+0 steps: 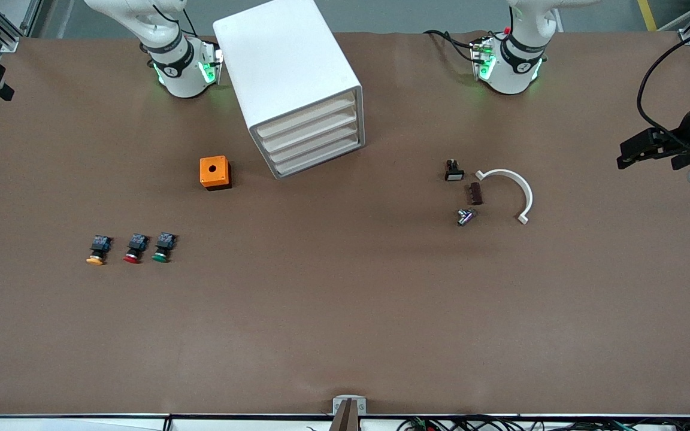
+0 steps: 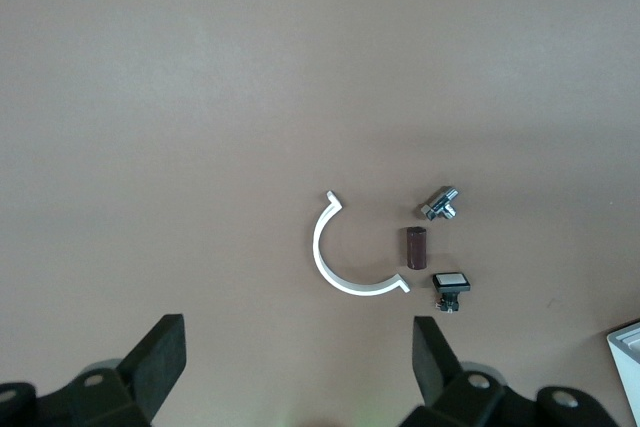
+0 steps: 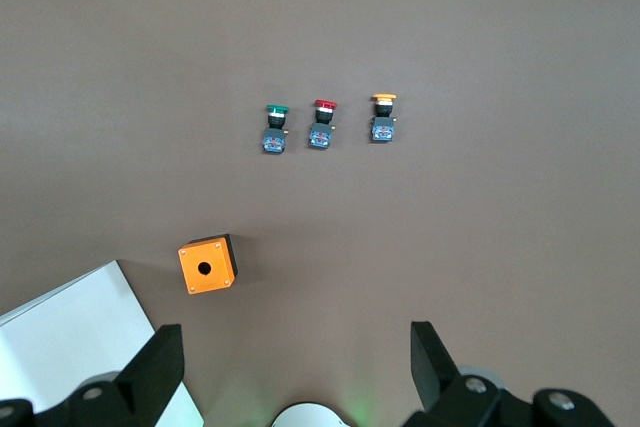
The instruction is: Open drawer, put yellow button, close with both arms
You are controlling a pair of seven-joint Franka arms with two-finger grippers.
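Lying on the worktop (image 1: 345, 335) toward the right arm's end: yellow button (image 1: 98, 249), beside a red button (image 1: 135, 248). Drawer (image 1: 306, 115) shut. Left pincer (image 2: 298, 352) and right pincer (image 3: 296, 357) wide open, empty, waiting above the worktop.

A brown table (image 1: 345, 335) under even light, grey floor (image 1: 411, 15) at its edge.

Orange box (image 1: 215, 172) with a holed lid beside the cabinet (image 1: 294, 84). Red button (image 1: 134, 247) and green button (image 1: 164, 246) side by side. White half-ring (image 1: 511, 191), brown cylinder (image 1: 475, 193), metal fitting (image 1: 465, 216), small switch (image 1: 454, 171) (clustered toward the left arm's end).
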